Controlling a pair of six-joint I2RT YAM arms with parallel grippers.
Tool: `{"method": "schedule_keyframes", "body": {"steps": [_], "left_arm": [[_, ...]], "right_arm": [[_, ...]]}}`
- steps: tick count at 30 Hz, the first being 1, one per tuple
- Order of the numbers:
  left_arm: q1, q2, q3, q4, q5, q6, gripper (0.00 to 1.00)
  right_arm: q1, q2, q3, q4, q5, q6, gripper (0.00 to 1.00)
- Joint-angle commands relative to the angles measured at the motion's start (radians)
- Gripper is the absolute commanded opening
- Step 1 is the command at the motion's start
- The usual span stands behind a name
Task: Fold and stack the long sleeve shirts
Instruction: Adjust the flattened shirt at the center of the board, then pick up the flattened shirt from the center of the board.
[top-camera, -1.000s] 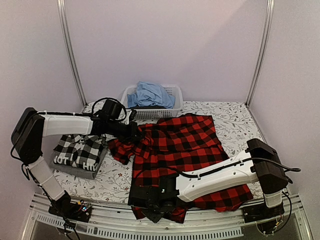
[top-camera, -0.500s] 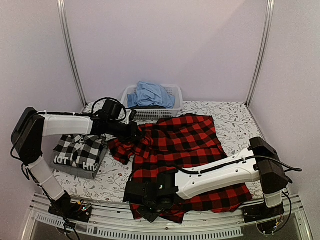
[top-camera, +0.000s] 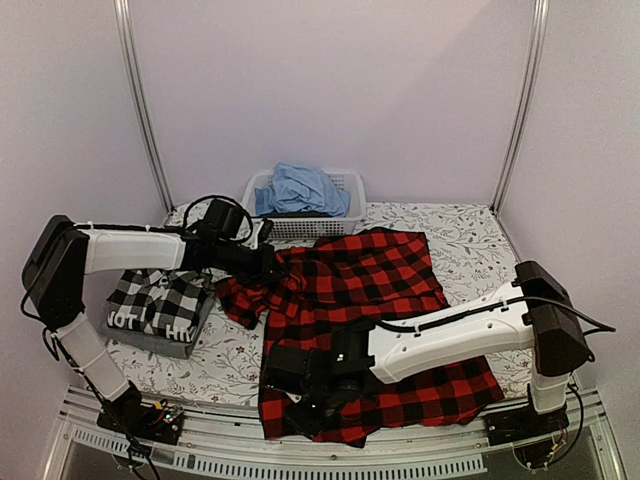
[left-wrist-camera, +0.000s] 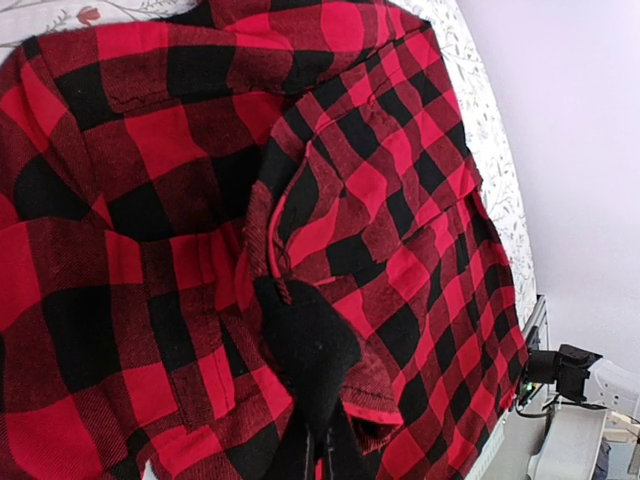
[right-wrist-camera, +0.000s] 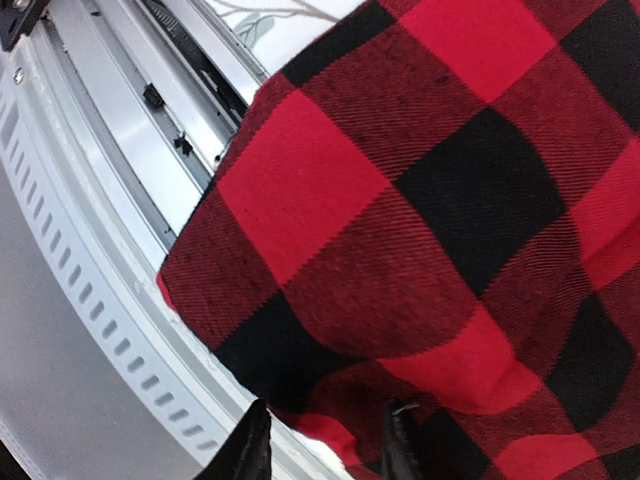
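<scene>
Two folded shirts (top-camera: 160, 300) sit stacked; the red shirt (top-camera: 370, 280) lies not yet folded on the tabletop (top-camera: 470, 240), left claw (top-camera: 270, 268) clenched on it, right claw (right-wrist-camera: 328, 425) released at its hem.

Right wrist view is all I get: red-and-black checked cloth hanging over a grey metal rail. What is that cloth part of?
Observer: It is a large red-and-black buffalo-check flannel shirt, spread across the floral-patterned table. Only its near hem overhangs the front rail.
Operator: Is the other arm doing anything to it?
Observer: Yes. The left gripper is shut on a raised fold of cloth near the shirt's far left corner.
</scene>
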Motion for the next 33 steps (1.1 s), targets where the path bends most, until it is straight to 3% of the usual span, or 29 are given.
{"method": "schedule_keyframes", "body": {"steps": [1,10,17,23,33], "left_arm": [[0.012,-0.042,0.029,0.009,0.025,0.024,0.00],[0.009,-0.089,0.102,0.010,0.058,0.028,0.00],[0.013,-0.129,0.164,-0.003,0.018,0.048,0.00],[0.045,-0.166,0.247,-0.078,-0.110,0.074,0.00],[0.198,-0.160,0.310,-0.166,-0.143,0.088,0.00]], "right_arm": [[-0.043,-0.169,-0.090,0.023,0.060,0.064,0.43],[-0.215,-0.484,-0.472,0.002,0.201,0.326,0.47],[-0.356,-0.747,-0.687,-0.113,0.290,0.499,0.47],[-0.408,-0.883,-0.738,-0.209,0.328,0.563,0.48],[-0.431,-0.856,-0.711,-0.267,0.341,0.519,0.49]]}}
